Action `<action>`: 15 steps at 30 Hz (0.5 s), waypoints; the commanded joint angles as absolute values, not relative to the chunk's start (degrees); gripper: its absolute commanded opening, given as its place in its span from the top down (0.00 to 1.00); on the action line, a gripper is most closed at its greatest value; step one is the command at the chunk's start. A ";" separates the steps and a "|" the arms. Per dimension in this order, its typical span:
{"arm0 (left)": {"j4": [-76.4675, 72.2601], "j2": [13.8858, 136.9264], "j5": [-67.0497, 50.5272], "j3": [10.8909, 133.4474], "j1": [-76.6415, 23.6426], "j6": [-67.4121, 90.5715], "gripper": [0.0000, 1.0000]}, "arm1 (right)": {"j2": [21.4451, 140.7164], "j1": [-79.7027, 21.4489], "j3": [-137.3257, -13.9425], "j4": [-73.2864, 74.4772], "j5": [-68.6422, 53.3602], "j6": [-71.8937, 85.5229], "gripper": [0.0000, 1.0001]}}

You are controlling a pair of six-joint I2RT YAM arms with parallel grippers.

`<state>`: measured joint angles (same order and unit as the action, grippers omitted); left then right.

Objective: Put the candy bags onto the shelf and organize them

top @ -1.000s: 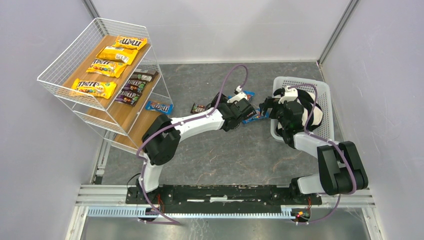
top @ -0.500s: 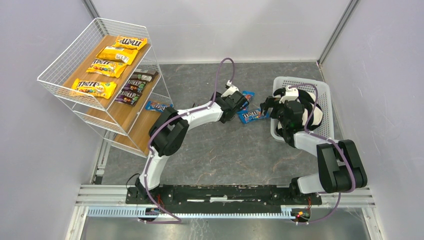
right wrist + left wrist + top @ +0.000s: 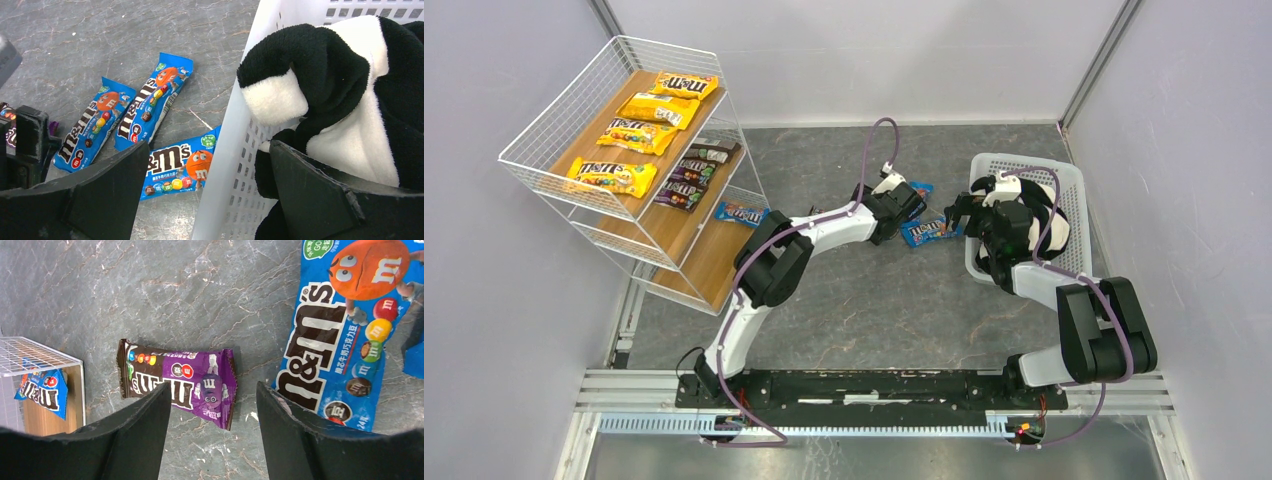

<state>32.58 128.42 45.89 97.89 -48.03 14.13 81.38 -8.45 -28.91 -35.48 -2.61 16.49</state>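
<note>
Yellow bags (image 3: 611, 176) fill the top board of the shelf (image 3: 709, 262) at upper left of the top view. Dark bags (image 3: 682, 178) line the middle board, and one blue bag (image 3: 742, 213) lies on the lowest. Mid-frame, the left hand (image 3: 907, 203) and right hand (image 3: 959, 208) flank loose blue bags (image 3: 924, 231) on the tabletop (image 3: 874, 300).

Left wrist: the fingers are apart and hold nothing, astride a purple bag (image 3: 177, 382) lying flat.

Right wrist: the hand is wide open and empty, straddling the basket (image 3: 240, 165) wall, with the loose blue bags at left.
</note>
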 commanded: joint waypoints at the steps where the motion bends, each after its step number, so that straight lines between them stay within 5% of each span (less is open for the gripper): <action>1: 31.32 129.63 46.86 98.92 -47.46 14.85 0.32 | 81.71 -7.96 -30.76 -36.56 -3.25 16.91 0.02; 15: 32.02 131.59 46.30 98.15 -46.27 14.59 0.47 | 82.15 -7.72 -30.85 -36.65 -3.85 17.31 0.02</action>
